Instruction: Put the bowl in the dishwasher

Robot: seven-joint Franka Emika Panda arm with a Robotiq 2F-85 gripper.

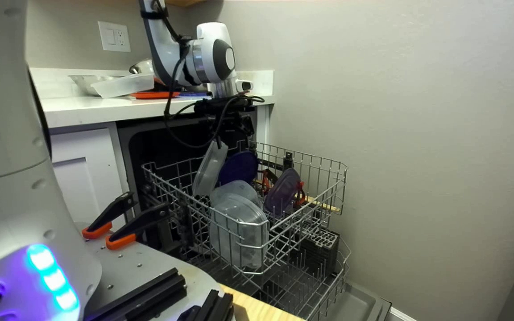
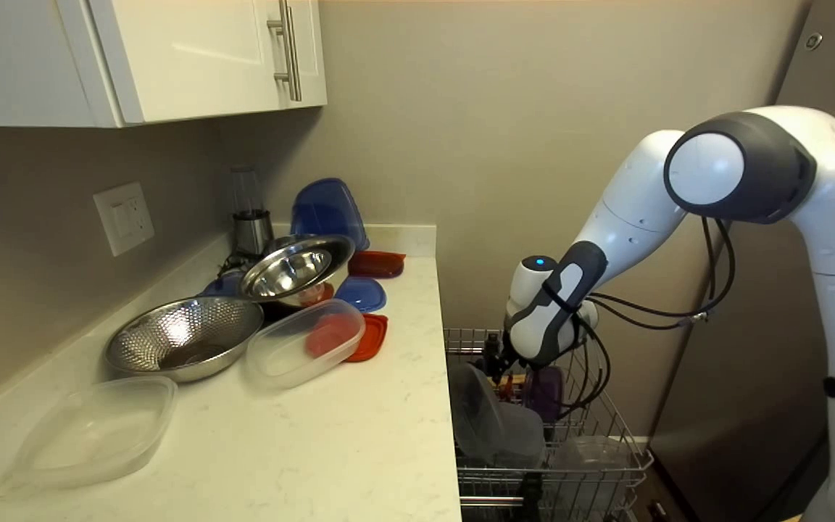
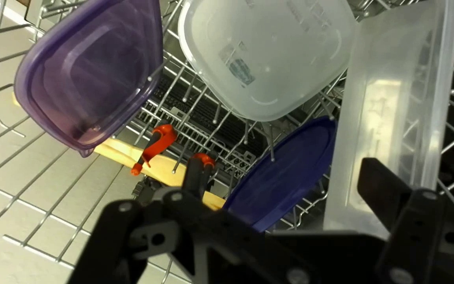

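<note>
Beyond the front edge of the white stone table, the pale, translucent, rounded plastic bowl, as we judge it, sits tilted in the steel wire rack of the black-lined dishwasher, below the black gripper and farther from the table's far corner, with no clear long axis. The gripper's fingers stand wide apart, nothing visibly held, one overlapping the clear rectangular tub in the wrist view, so we would lift away. In both exterior views we barely discern the fingertips, and the wrist view crops the bowl.
</note>
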